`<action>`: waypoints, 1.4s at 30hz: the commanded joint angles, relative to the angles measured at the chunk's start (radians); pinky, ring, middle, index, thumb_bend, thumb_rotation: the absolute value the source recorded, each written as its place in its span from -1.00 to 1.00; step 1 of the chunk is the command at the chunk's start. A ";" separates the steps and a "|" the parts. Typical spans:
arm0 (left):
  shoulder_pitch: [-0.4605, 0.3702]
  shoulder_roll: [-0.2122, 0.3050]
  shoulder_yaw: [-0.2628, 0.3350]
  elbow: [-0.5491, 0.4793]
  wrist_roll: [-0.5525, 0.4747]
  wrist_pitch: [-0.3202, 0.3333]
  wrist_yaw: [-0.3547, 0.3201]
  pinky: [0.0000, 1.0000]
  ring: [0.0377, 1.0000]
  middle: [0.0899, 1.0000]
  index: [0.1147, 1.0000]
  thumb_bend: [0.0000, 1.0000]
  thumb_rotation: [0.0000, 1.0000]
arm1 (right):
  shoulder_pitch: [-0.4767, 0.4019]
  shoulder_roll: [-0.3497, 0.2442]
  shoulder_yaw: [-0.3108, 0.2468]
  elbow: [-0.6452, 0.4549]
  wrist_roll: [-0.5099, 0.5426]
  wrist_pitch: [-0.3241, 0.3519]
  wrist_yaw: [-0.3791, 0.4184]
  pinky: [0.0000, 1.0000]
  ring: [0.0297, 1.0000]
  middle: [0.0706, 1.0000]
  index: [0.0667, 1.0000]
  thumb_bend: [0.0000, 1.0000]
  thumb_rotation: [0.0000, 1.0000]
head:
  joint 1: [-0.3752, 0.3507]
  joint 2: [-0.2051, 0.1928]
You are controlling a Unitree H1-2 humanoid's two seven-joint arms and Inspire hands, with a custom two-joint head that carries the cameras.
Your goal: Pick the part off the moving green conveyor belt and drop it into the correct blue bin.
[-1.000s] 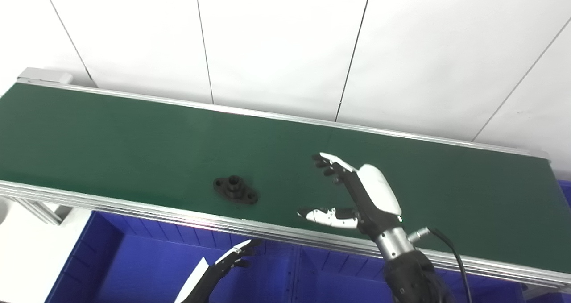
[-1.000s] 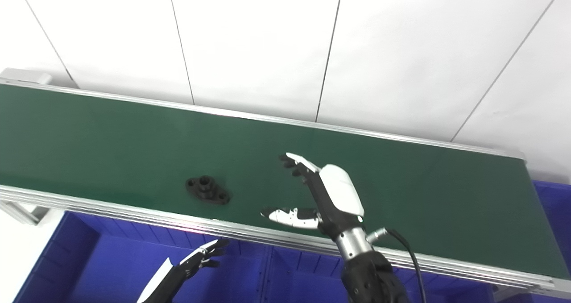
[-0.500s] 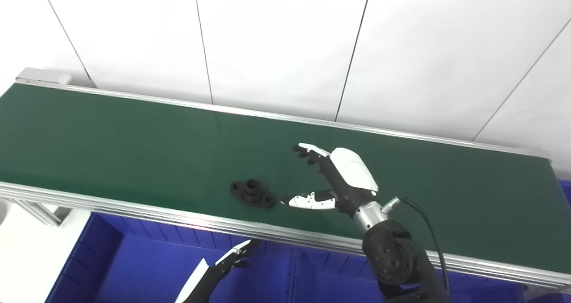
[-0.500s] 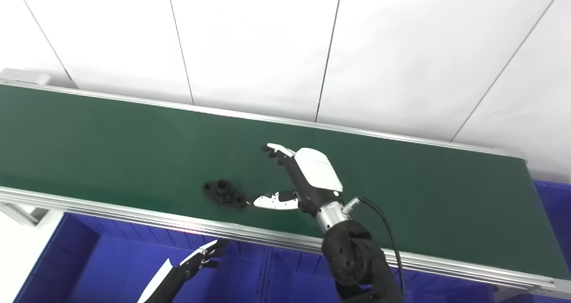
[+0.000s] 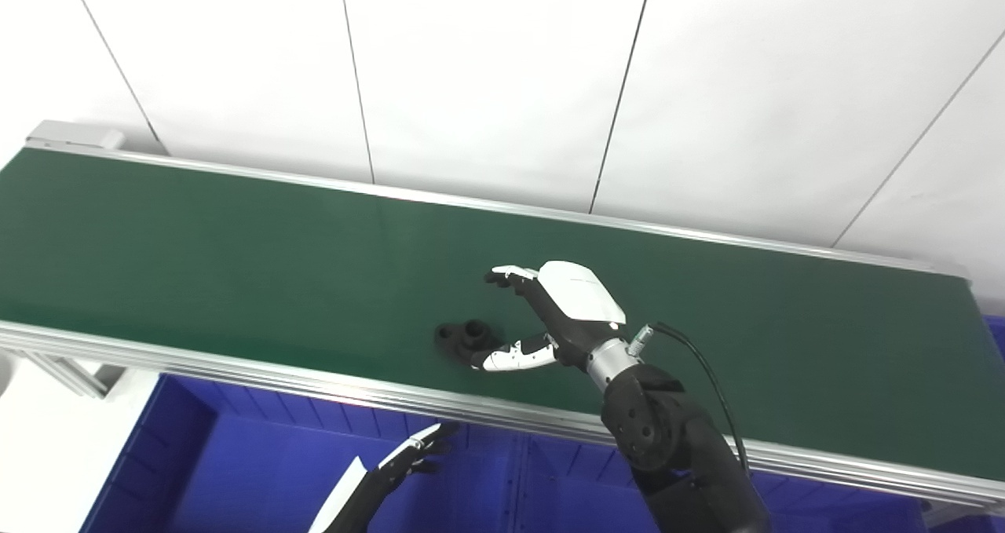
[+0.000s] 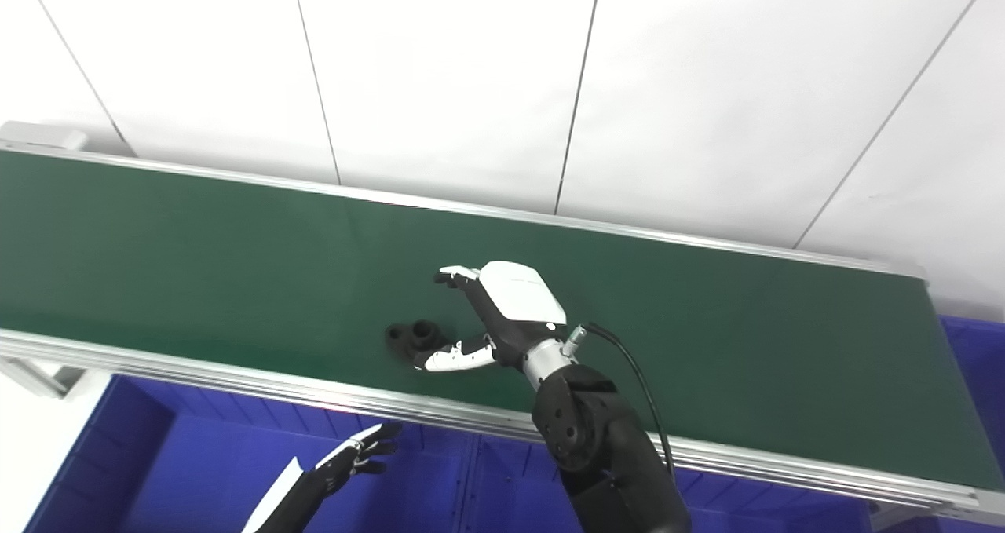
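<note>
A small black flanged part (image 5: 463, 337) lies on the green conveyor belt (image 5: 196, 250), near its front edge. My right hand (image 5: 553, 313) is over the belt just right of the part, open, with the thumb in front of the part and the fingers (image 5: 510, 274) behind and above it; contact is not clear. My left hand (image 5: 408, 454) is low, below the belt's front rail, over a blue bin (image 5: 259, 470), its fingers spread and empty. In the right eye view the part (image 6: 414, 337) sits at the right hand's (image 6: 502, 313) thumb tip.
The belt's aluminium front rail (image 5: 314, 380) runs between the belt and the blue bins. A second blue bin (image 5: 565, 486) lies right of a divider. A white panelled wall (image 5: 502, 85) stands behind the belt.
The part has ridden the belt to the right. My right hand has moved left and lower, and now brackets the part. The left hand has stayed put.
</note>
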 commanded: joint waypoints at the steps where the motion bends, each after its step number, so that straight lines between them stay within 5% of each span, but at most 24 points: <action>1: 0.011 0.007 0.005 -0.035 0.010 -0.023 0.010 0.56 0.70 0.81 0.74 0.26 -0.23 | -0.045 0.019 0.004 0.003 -0.004 -0.003 -0.020 0.42 0.54 0.59 0.62 0.58 -0.23 | 0.002 0.004; 6: 0.018 0.008 0.010 -0.043 0.004 -0.023 0.006 0.55 0.69 0.81 0.74 0.27 -0.25 | -0.045 0.015 0.025 0.058 -0.011 -0.015 -0.034 0.38 0.51 0.56 0.61 0.61 -0.34 | 0.004 0.013; 11: 0.019 0.014 0.008 -0.050 0.015 -0.023 0.015 0.55 0.68 0.80 0.73 0.27 -0.25 | -0.040 0.000 0.045 0.103 -0.006 -0.049 -0.066 0.24 0.40 0.45 0.54 0.59 -0.75 | 0.002 0.022; 13: 0.020 0.015 0.009 -0.053 0.012 -0.023 0.012 0.54 0.68 0.80 0.73 0.27 -0.25 | -0.044 -0.009 0.055 0.117 -0.003 -0.055 -0.065 0.15 0.30 0.37 0.51 0.52 -0.95 | 0.001 0.025; 14: 0.021 0.014 0.011 -0.054 0.009 -0.023 0.008 0.54 0.68 0.80 0.73 0.28 -0.25 | -0.046 -0.013 0.059 0.122 -0.001 -0.057 -0.064 0.01 0.07 0.18 0.48 0.29 -0.97 | 0.001 0.025; 18: 0.026 0.015 0.017 -0.063 0.006 -0.023 0.000 0.54 0.67 0.79 0.73 0.30 -0.24 | -0.055 -0.037 0.079 0.127 -0.001 -0.074 -0.063 -0.24 -0.18 0.03 0.31 0.04 -1.00 | -0.001 0.037; 26: 0.034 0.015 0.025 -0.072 0.002 -0.023 -0.008 0.56 0.67 0.79 0.73 0.31 -0.25 | -0.049 -0.061 0.096 0.106 -0.005 -0.098 -0.103 -0.48 -0.23 -0.05 0.14 0.05 -1.00 | -0.009 0.051; 30: 0.038 0.011 0.039 -0.076 -0.009 -0.023 -0.025 0.55 0.67 0.79 0.73 0.31 -0.25 | -0.052 -0.063 0.102 0.100 -0.008 -0.099 -0.122 -0.52 -0.24 -0.06 -0.08 0.03 -1.00 | -0.012 0.060; 42: 0.052 -0.001 0.072 -0.090 -0.011 -0.023 -0.066 0.56 0.68 0.78 0.71 0.28 -0.29 | -0.016 -0.072 0.099 0.000 -0.020 -0.088 -0.163 -0.47 -0.24 -0.05 -0.09 0.03 -1.00 | -0.014 0.060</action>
